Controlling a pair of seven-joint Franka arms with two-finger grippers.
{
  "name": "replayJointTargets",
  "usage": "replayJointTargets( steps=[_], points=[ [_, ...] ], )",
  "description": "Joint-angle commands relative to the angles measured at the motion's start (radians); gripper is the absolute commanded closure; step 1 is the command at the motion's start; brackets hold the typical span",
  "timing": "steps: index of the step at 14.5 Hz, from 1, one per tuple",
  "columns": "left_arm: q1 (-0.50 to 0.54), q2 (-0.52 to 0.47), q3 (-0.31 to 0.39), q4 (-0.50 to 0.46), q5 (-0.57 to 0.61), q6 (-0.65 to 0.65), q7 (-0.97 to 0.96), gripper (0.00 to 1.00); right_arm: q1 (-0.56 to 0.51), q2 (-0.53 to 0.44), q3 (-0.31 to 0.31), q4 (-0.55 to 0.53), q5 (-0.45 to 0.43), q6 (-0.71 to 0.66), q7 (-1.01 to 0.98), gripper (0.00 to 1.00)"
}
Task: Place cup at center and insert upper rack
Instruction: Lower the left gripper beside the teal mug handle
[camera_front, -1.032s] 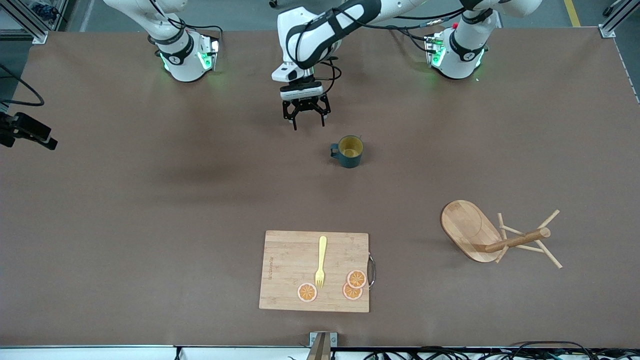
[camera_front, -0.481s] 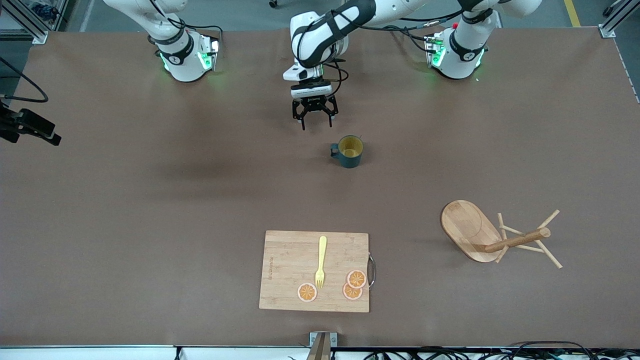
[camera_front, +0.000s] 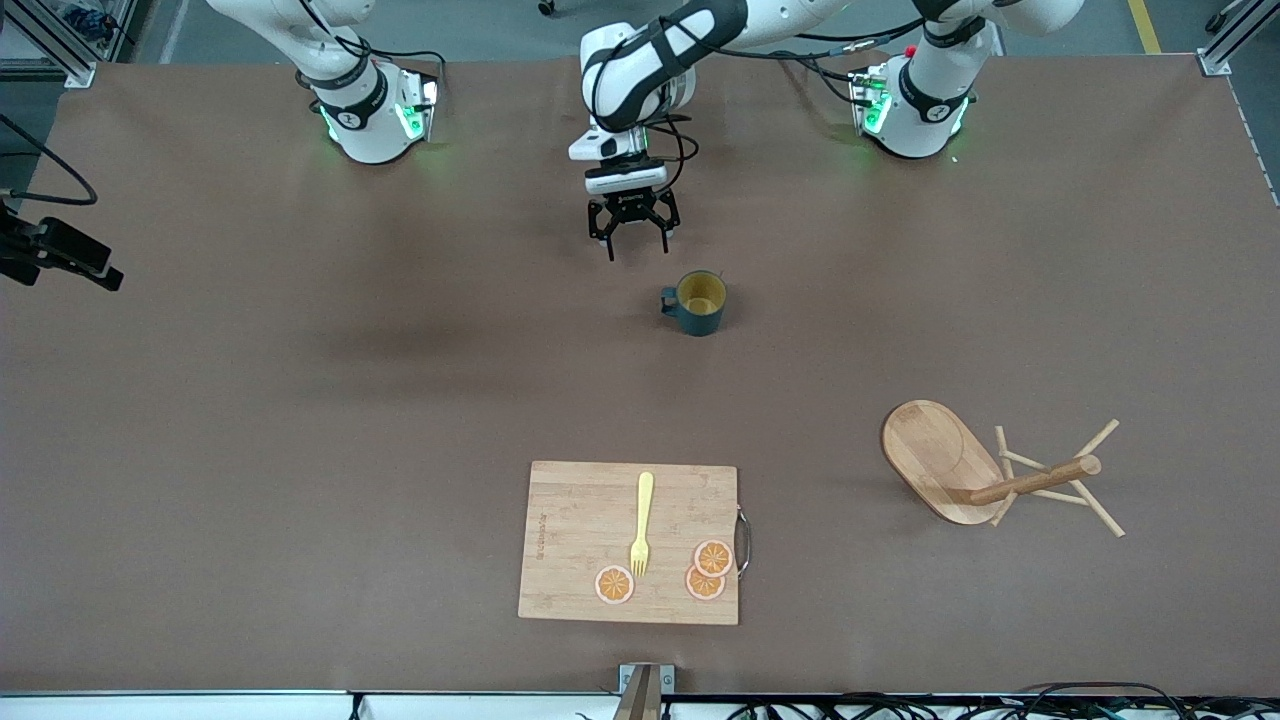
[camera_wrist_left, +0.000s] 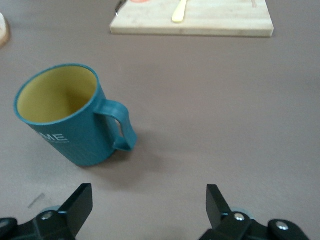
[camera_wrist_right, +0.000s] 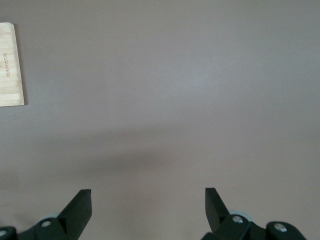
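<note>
The cup (camera_front: 698, 303), dark teal with a yellow inside, stands upright near the middle of the table, its handle toward the right arm's end. In the left wrist view the cup (camera_wrist_left: 65, 117) sits just off to one side of the jaws' line. My left gripper (camera_front: 638, 254) hangs open and empty over bare table beside the cup, on the robots' side of it; its jaws (camera_wrist_left: 148, 189) stand wide apart. The upper rack (camera_front: 940, 462) stands upright toward the left arm's end. My right gripper (camera_wrist_right: 147, 191) is open over bare table, holding nothing.
A bamboo cutting board (camera_front: 585, 520) lies near the front camera's edge, carrying a yellow fork (camera_front: 642, 525) and three orange slices (camera_front: 614, 584). The board's edge also shows in the right wrist view (camera_wrist_right: 10, 65).
My left gripper has shifted toward the left arm's end, closer to the cup, still open. Cup, rack and board have not moved.
</note>
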Motion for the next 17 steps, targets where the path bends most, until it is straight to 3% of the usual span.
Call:
replayJointTargets(
  steps=[1, 7, 17],
  points=[
    [-0.098, 0.033, 0.077, 0.000, 0.105, -0.072, -0.123, 0.00, 0.003, -0.032, 0.001, -0.033, -0.016, 0.008, -0.002, 0.00],
    [-0.267, 0.057, 0.263, 0.000, 0.190, -0.087, -0.177, 0.00, 0.002, -0.032, -0.001, -0.033, -0.016, 0.009, -0.004, 0.00],
    [-0.278, 0.117, 0.322, 0.015, 0.375, -0.139, -0.234, 0.01, 0.005, -0.028, -0.001, -0.036, -0.016, 0.024, -0.007, 0.00]
  ],
)
